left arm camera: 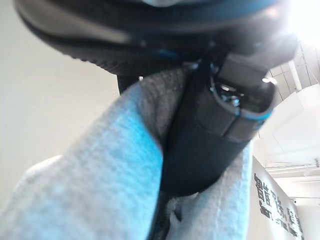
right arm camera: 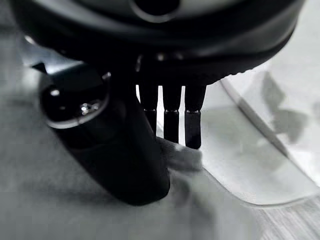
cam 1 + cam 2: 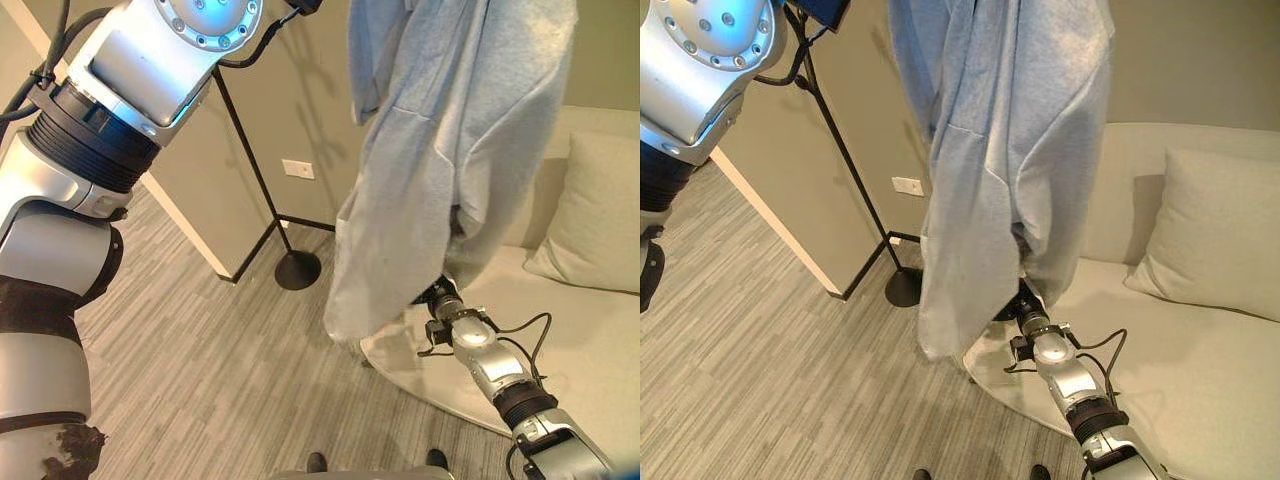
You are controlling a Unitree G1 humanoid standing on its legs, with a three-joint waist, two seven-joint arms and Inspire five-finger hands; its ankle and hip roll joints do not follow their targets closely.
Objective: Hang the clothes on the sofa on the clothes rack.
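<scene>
A light grey sweatshirt (image 3: 440, 130) hangs full length in the air in front of the sofa (image 3: 590, 350). My left hand (image 1: 210, 130) is raised high beside the rack's top, and its thumb clamps the sweatshirt's cloth (image 1: 100, 190) against the palm. The black clothes rack (image 3: 250, 150) stands by the wall corner on a round base (image 3: 297, 270), with a curved hook arm (image 3: 245, 60) just left of the garment. My right hand (image 2: 120, 150) reaches in low behind the hem (image 3: 950, 330). Its thumb and fingertips (image 2: 192, 135) are closing on a fold of the grey cloth (image 2: 50, 210).
A cream cushion (image 3: 590, 215) leans on the sofa's back at the right. The sofa's front edge (image 3: 430, 385) lies just under my right arm. A beige wall corner with a white socket (image 3: 298, 169) stands behind the rack, and striped grey floor (image 3: 210, 370) lies to the left.
</scene>
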